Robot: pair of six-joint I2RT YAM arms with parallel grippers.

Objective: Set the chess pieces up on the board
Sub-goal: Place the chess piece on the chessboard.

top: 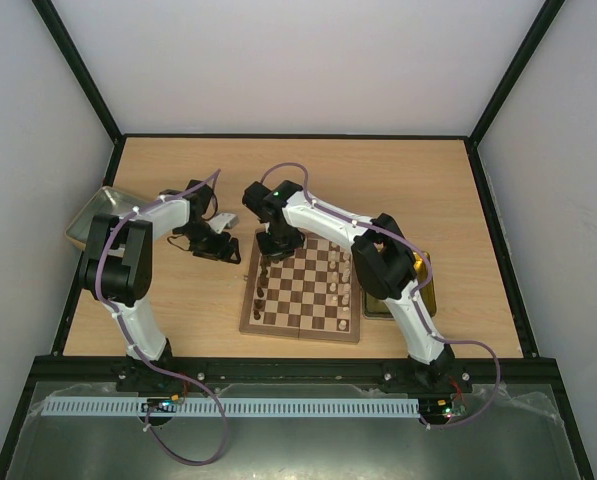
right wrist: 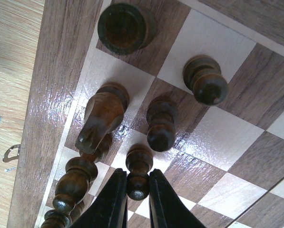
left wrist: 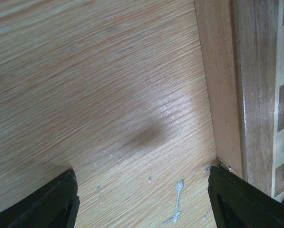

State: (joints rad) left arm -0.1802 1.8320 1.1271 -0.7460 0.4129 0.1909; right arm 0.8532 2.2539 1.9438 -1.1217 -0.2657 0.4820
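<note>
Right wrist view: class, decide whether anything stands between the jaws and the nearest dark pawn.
Nothing visible does. The right arm's jaws close on both sides of that dark pawn. A tall dark piece stands close beside them and a dark knight farther off, neither in between.

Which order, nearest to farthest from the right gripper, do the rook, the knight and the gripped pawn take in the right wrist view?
1. Pawn, between the fingers of the right gripper.
2. Knight, just beyond, to the left.
3. Rook, at the top, on the corner square.
</note>
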